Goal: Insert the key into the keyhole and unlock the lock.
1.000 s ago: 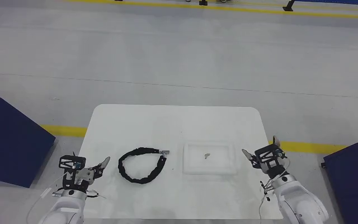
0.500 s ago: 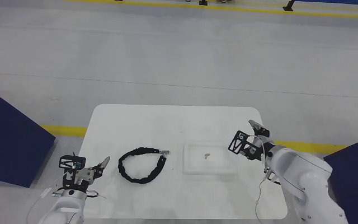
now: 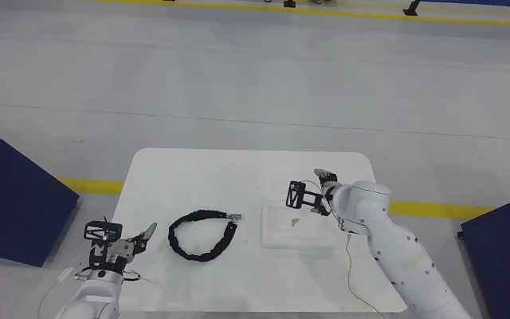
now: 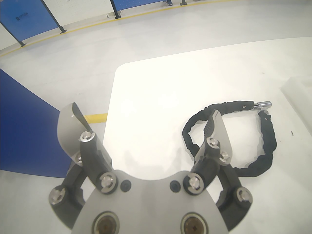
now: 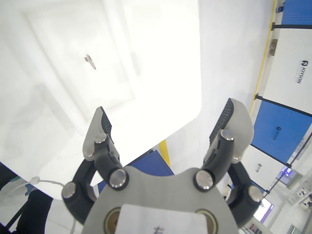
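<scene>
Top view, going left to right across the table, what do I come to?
left gripper → chain lock → tray with the key in it

Pale grey floor (image 3: 239, 72), yellow line (image 3: 92, 186), blue panels (image 3: 28, 207)

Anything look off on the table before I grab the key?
Nothing stands out: the key lies in the tray, the chain lock sits looped beside it, and the left tool and right tool are open.
</scene>
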`<state>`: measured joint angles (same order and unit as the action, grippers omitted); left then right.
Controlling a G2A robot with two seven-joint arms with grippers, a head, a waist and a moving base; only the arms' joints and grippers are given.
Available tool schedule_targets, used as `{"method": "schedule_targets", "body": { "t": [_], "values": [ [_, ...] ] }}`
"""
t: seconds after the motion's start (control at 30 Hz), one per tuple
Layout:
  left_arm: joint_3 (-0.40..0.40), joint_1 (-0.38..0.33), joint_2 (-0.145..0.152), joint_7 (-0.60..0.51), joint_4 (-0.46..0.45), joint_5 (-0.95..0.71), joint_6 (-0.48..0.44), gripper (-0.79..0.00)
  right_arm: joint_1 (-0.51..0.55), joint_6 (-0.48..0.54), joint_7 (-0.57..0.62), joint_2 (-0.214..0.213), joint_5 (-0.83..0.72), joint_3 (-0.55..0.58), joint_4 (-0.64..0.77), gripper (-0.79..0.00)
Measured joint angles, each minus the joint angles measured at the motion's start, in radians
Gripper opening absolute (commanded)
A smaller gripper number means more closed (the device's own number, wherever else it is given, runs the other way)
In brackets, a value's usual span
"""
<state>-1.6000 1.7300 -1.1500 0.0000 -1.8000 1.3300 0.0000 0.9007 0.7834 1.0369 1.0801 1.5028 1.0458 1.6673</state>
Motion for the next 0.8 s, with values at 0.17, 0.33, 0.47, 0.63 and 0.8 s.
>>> {"method": "schedule_targets", "body": {
  "t": [0.17,0.33,0.47,0.63,0.8],
  "values": [
    [0.000,0.000,0.000,0.000,0.000,0.000,0.000,0.000,-0.105,-0.039,0.039,-0.006,-0.170,-0.139,-0.118,0.000],
    [0.000,0.000,0.000,0.000,0.000,0.000,0.000,0.000,-0.199,-0.059,0.059,-0.020,-0.322,-0.267,-0.219,0.000],
    [0.000,0.000,0.000,0.000,0.000,0.000,0.000,0.000,-0.263,-0.057,0.057,-0.031,-0.393,-0.356,-0.273,0.000],
    [0.000,0.000,0.000,0.000,0.000,0.000,0.000,0.000,-0.314,-0.036,0.036,-0.042,-0.434,-0.453,-0.318,-0.046],
    [0.000,0.000,0.000,0.000,0.000,0.000,0.000,0.000,-0.332,-0.035,0.035,-0.046,-0.462,-0.501,-0.337,-0.132]
  ]
}}
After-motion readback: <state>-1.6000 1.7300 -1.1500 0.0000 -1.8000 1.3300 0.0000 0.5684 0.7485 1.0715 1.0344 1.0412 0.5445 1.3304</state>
